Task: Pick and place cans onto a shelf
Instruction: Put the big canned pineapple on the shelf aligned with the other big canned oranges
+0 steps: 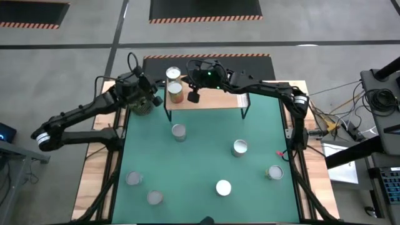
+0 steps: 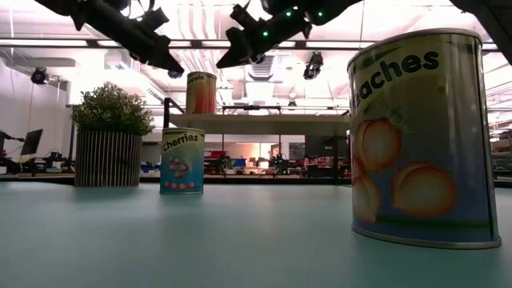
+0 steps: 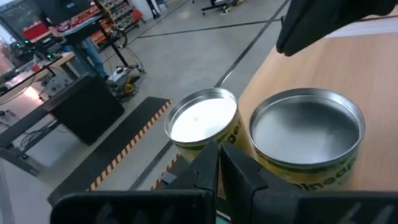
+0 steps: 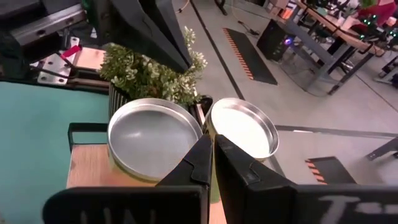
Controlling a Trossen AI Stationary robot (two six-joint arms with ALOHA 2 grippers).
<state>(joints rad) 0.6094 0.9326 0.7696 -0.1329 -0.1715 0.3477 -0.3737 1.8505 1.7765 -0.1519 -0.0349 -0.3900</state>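
The shelf [image 1: 212, 100], a light-wood board on black legs, stands at the table's far edge. Two cans [image 1: 173, 74] [image 1: 176, 92] stand upright on its left end. Several more cans stand on the green table, among them one [image 1: 179, 131] in front of the shelf and another [image 1: 240, 147] further right. My left gripper [image 1: 154, 95] hovers shut just left of the shelf cans [image 3: 202, 121] [image 3: 306, 130]. My right gripper [image 1: 194, 97] hovers shut just right of them [image 4: 152, 134] [image 4: 244, 127]. Both point roughly level at the pair and hold nothing.
A potted green plant [image 1: 140, 103] stands beside the shelf's left end, under my left gripper. In the low view a Cherries can [image 2: 182, 160] stands mid-table and a Peaches can [image 2: 420, 136] stands close to the camera. The shelf board's right part [image 1: 225, 100] is bare.
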